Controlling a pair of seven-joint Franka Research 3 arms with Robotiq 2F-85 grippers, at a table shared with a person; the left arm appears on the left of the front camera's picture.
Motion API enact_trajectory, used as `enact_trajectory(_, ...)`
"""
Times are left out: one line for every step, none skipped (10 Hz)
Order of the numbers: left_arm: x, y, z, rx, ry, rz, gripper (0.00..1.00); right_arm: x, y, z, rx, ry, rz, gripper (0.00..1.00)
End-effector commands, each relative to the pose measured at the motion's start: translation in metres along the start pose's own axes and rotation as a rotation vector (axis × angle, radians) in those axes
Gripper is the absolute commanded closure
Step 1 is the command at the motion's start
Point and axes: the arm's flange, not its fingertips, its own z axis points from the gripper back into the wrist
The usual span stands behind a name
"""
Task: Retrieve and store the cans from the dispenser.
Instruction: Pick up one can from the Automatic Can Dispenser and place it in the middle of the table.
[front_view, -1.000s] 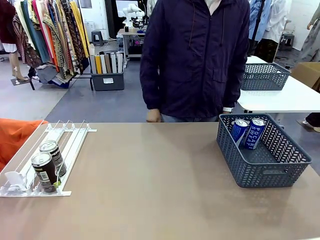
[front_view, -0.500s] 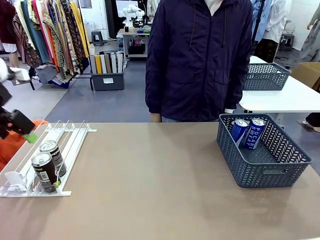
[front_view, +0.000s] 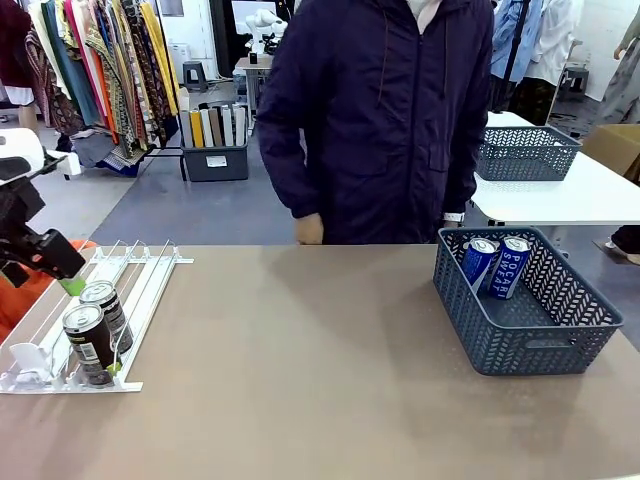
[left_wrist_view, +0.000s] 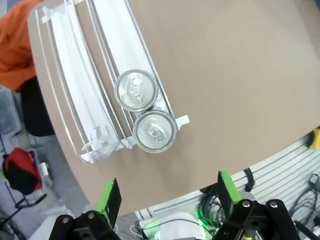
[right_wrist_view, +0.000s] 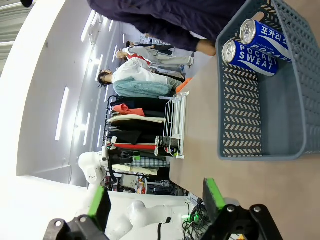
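Note:
Two dark brown cans (front_view: 90, 343) (front_view: 107, 308) stand one behind the other at the low front end of the white dispenser (front_view: 140, 275) on the table's left. From above, their silver tops (left_wrist_view: 136, 90) (left_wrist_view: 154, 131) sit in one lane of the dispenser (left_wrist_view: 75, 75). My left gripper (front_view: 62, 275) hovers open just left of and above the rack, its green pads (left_wrist_view: 107, 199) spread wide with nothing between them. Two blue cans (front_view: 478, 262) (front_view: 511, 266) lean in the grey basket (front_view: 530, 345). My right gripper (right_wrist_view: 155, 200) is open and empty, well back from the basket (right_wrist_view: 260, 150) and its blue cans (right_wrist_view: 252, 55).
A person in a dark jacket stands at the far edge, one hand (front_view: 310, 230) near the table. An orange cloth (front_view: 25, 270) lies left of the dispenser. Bare brown tabletop (front_view: 300, 360) stretches between rack and basket. Another table with a basket (front_view: 528, 152) stands behind.
My left gripper has come in from the left edge and moved right toward the dispenser. The person has shifted to the left. The cans have not moved.

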Motion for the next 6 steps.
enact_trajectory(0.016, 0.003, -0.026, 0.030, 0.051, 0.079, 0.00, 0.002, 0.002, 0.000, 0.011, -0.004, 0.024, 0.00)
enact_trajectory(0.022, 0.006, -0.039, 0.023, 0.060, 0.115, 0.00, 0.002, 0.002, 0.000, 0.011, -0.004, 0.024, 0.00)
enact_trajectory(0.028, 0.009, -0.053, 0.026, 0.082, 0.145, 0.00, 0.002, 0.002, 0.000, 0.011, -0.004, 0.024, 0.00)
enact_trajectory(0.032, 0.011, -0.067, 0.010, 0.109, 0.151, 0.00, 0.002, 0.002, 0.000, 0.011, -0.004, 0.024, 0.00)
enact_trajectory(0.035, 0.013, -0.078, -0.004, 0.128, 0.165, 0.00, 0.002, 0.002, 0.000, 0.011, -0.004, 0.024, 0.00)
enact_trajectory(0.037, 0.013, -0.089, -0.004, 0.144, 0.179, 0.00, 0.002, 0.002, 0.000, 0.011, -0.004, 0.024, 0.00)
